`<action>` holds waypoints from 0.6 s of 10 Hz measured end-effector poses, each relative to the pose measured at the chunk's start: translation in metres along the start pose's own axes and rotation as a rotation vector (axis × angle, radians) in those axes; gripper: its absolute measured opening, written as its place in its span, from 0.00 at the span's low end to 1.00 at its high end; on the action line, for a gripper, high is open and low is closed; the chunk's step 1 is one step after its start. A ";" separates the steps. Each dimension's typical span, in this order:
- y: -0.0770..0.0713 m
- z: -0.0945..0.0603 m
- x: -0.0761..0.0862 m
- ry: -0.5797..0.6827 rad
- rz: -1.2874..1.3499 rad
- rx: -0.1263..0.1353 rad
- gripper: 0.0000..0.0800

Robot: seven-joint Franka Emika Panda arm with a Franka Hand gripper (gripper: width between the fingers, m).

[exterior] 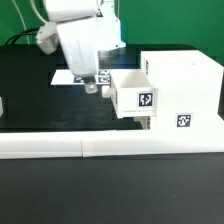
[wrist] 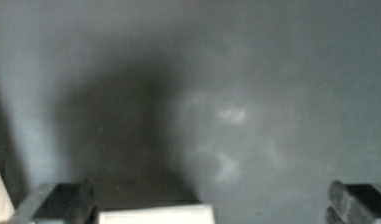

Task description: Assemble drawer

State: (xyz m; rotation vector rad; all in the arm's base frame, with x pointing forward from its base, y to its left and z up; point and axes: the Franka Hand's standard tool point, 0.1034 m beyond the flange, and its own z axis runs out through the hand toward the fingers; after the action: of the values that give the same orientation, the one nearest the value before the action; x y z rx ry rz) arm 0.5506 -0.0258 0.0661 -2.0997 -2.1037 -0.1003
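The white box casing (exterior: 186,88) stands at the exterior view's right with a tag on its front. A white knobbed tray (exterior: 134,92) sits partly pushed into its side and sticks out toward the exterior view's left, tag facing front. A second tray shows below it, mostly hidden. My gripper (exterior: 95,86) hangs just left of the tray, close to it and above the black table. In the wrist view the two fingertips (wrist: 62,203) stand wide apart with only a white corner (wrist: 155,214) between them near one finger. The gripper is open and holds nothing.
Long low white border bars (exterior: 90,146) run across the table. The marker board (exterior: 72,76) lies flat behind the gripper. The black table top (wrist: 205,90) fills the wrist view.
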 end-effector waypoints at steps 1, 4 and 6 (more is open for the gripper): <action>0.001 0.002 0.005 0.002 0.010 0.002 0.81; 0.007 0.006 0.029 0.010 0.050 0.006 0.81; 0.010 0.007 0.040 0.009 0.069 0.005 0.81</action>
State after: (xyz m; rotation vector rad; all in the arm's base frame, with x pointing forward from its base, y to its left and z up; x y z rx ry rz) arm 0.5601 0.0144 0.0654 -2.1621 -2.0221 -0.0952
